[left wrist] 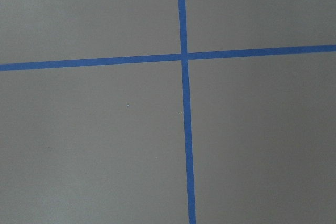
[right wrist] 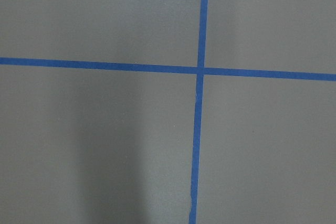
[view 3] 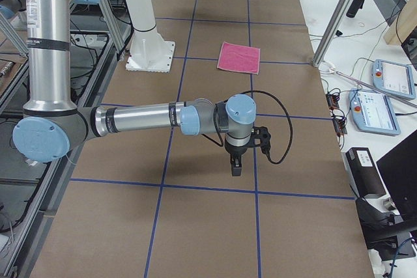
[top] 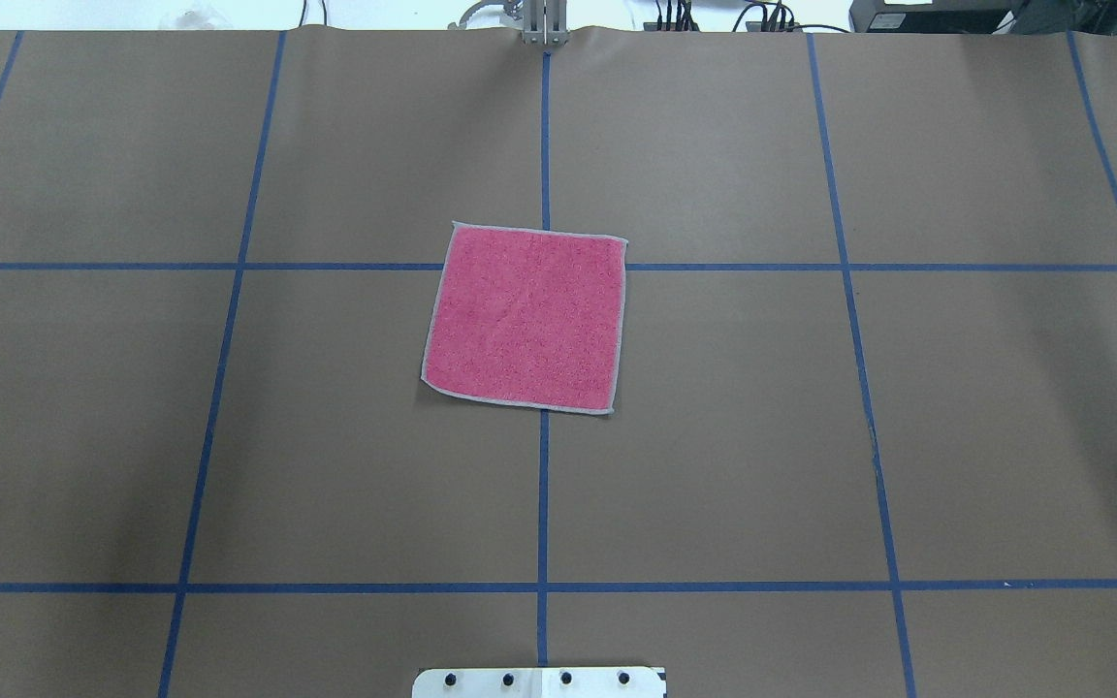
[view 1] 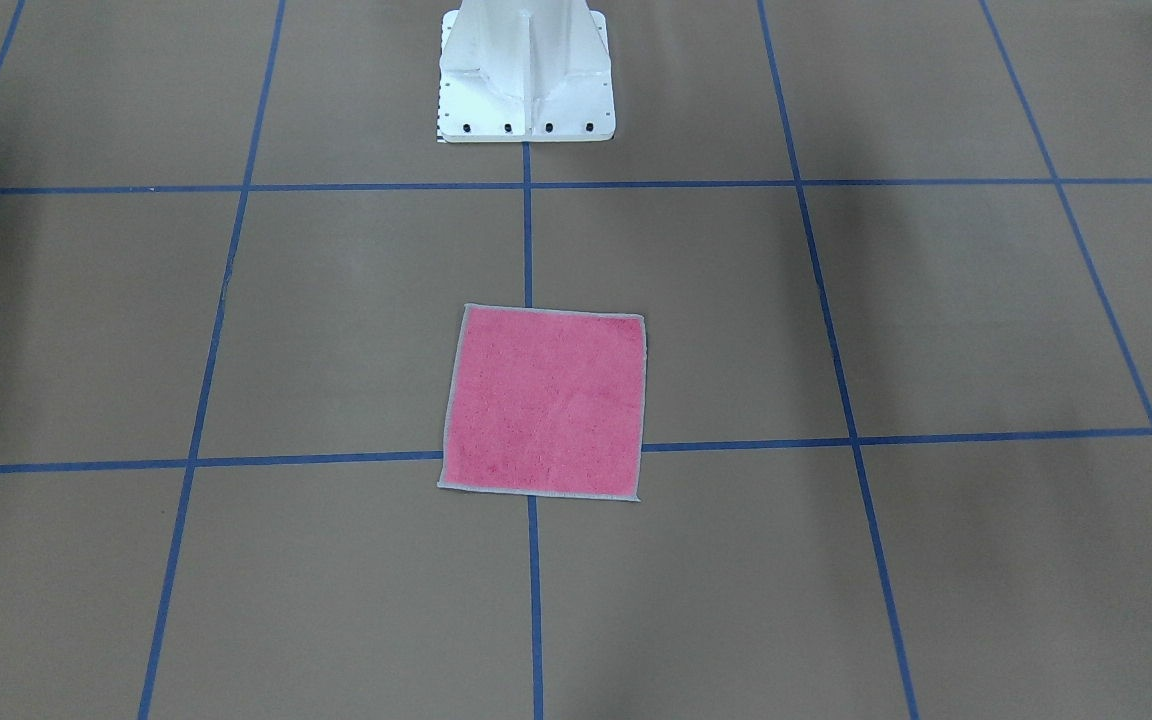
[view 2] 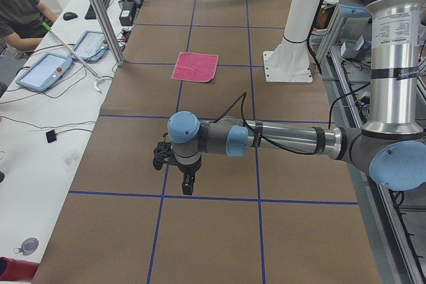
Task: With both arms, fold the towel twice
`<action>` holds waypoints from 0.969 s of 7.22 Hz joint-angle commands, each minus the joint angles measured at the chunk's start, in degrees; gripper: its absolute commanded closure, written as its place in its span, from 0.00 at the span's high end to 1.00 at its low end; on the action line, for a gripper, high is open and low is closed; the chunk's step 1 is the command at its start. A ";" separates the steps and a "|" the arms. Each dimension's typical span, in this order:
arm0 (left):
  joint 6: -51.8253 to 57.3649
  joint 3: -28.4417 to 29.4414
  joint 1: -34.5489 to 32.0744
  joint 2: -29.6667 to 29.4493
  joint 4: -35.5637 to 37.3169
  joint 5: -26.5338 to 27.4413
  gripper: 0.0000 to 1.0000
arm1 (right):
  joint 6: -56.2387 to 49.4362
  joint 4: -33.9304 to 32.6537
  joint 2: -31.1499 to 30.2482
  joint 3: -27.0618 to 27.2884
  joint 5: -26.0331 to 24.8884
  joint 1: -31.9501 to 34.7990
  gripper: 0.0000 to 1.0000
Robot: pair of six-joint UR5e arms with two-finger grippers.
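Item one, the towel (top: 525, 318): you will find it flat and unfolded, pink face up, light grey edging all round, straight out in front of the white pedestal base (view 1: 526, 75), over a crossing of the blue tape lines (top: 542, 504) on the brown table (top: 762, 436). Item two, the left gripper (view 2: 188, 184): pointing down above the table, well out to the base's left, well apart from the towel; you cannot tell whether its claw stands apart or together. Item three, the right gripper (view 3: 236, 167): the same on the base's right, claw likewise not to be told.
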 commanded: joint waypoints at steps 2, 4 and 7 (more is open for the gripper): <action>-0.09 0.53 0.00 0.06 0.00 -0.26 1.00 | 2.27 1.62 -0.64 0.16 4.26 -2.97 1.00; 0.09 0.35 0.00 -0.03 -0.09 -0.26 1.00 | 12.07 7.11 -0.64 1.03 5.09 -5.94 1.00; 0.09 0.44 0.09 -0.03 -1.23 -0.34 1.00 | 32.46 22.13 -0.46 1.21 4.38 -15.95 1.00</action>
